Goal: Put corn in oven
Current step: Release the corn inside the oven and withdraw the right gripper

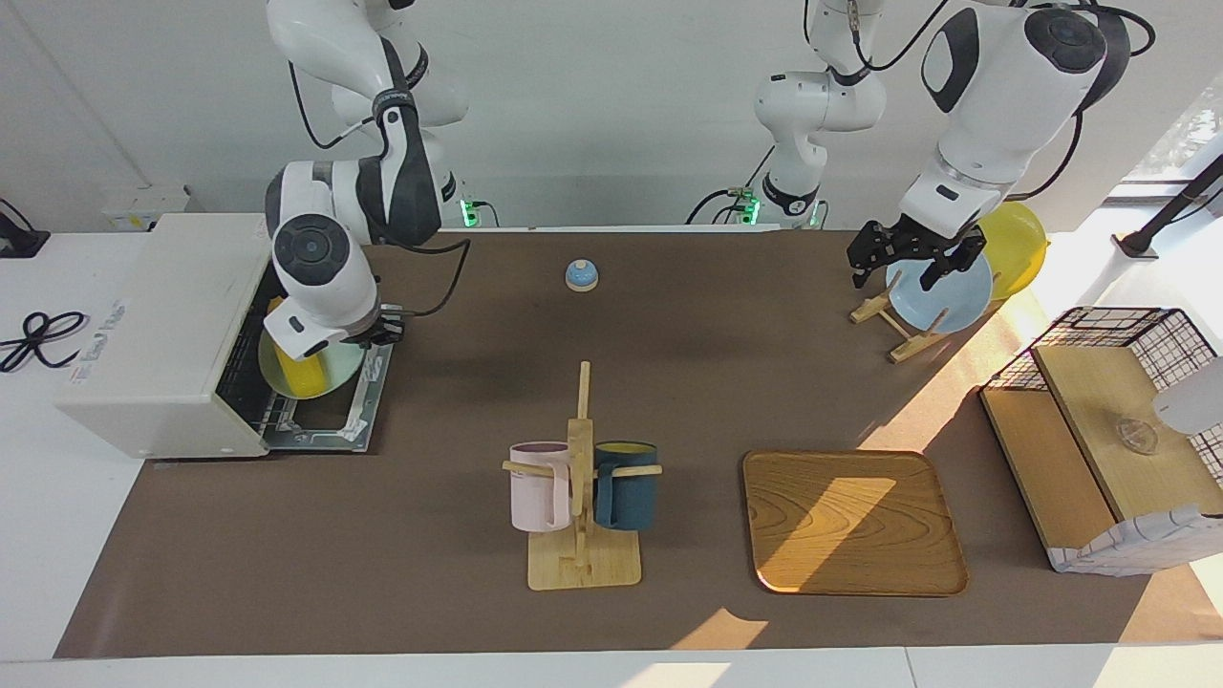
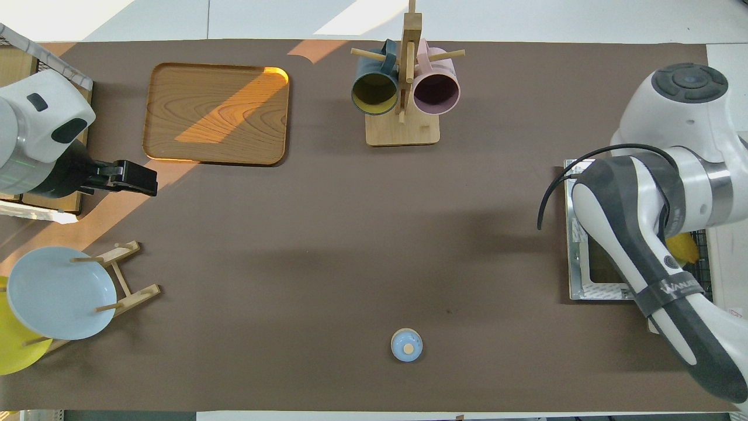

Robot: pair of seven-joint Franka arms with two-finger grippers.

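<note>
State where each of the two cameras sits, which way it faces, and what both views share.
Facing view: high across the table, looking at the robots; both arms show, the right gripper holding the green plate with the corn at the oven, the left gripper waiting over the plate rack.
Overhead view: above the robots' end, looking steeply down; forearms and wrists enter from the left and right edges.
Shared: oven, mug stand, wooden tray.
</note>
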